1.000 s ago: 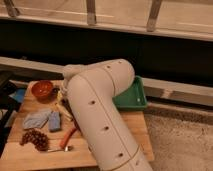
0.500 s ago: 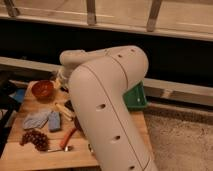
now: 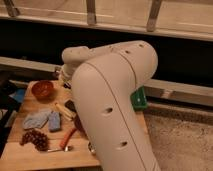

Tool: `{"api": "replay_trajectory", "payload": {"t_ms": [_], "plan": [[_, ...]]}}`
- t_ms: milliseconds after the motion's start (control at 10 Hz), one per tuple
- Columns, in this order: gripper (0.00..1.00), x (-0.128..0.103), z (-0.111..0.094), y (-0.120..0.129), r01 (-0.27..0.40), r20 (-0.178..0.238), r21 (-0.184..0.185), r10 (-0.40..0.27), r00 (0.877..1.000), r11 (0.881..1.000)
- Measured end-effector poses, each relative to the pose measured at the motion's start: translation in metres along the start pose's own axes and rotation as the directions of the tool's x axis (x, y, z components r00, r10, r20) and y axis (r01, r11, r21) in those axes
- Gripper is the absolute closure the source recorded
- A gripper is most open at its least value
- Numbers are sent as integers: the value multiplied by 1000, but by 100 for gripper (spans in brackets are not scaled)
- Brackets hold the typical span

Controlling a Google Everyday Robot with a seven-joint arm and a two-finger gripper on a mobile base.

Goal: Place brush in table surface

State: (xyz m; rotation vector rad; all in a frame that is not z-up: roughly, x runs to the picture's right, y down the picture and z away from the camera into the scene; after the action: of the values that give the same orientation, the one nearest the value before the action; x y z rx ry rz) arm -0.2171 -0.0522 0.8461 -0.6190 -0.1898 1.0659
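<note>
Brush [image 3: 70,105] is seen as a dark bit just under the gripper, right of the red bowl [image 3: 42,89], clear of the cream stick [image 3: 64,111], half covered by the arm [image 3: 115,100]. Gripper is hidden behind the arm, right of the bowl, jaws pressed together. Whether the brush is pinched can't be told. Placement is judged not close to done, since the gripper is high over bare wood.

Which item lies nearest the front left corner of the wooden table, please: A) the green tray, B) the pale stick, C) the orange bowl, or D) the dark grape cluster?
D: the dark grape cluster sits at the table surface's front left, the orange bowl farther back; the tool is hidden behind the arm.
</note>
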Motion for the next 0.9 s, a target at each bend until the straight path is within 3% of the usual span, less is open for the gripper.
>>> {"api": "replay_trajectory", "payload": {"t_ms": [300, 400, 600, 900], "plan": [[100, 3, -1, 0, -12, 21, -34, 13, 1000, 999], [100, 6, -1, 2, -12, 45, -91, 16, 999, 996], [100, 5, 3, 16, 2, 78, -170, 12, 997, 985], [100, 5, 14, 26, 8, 89, -221, 12, 996, 975]]}}
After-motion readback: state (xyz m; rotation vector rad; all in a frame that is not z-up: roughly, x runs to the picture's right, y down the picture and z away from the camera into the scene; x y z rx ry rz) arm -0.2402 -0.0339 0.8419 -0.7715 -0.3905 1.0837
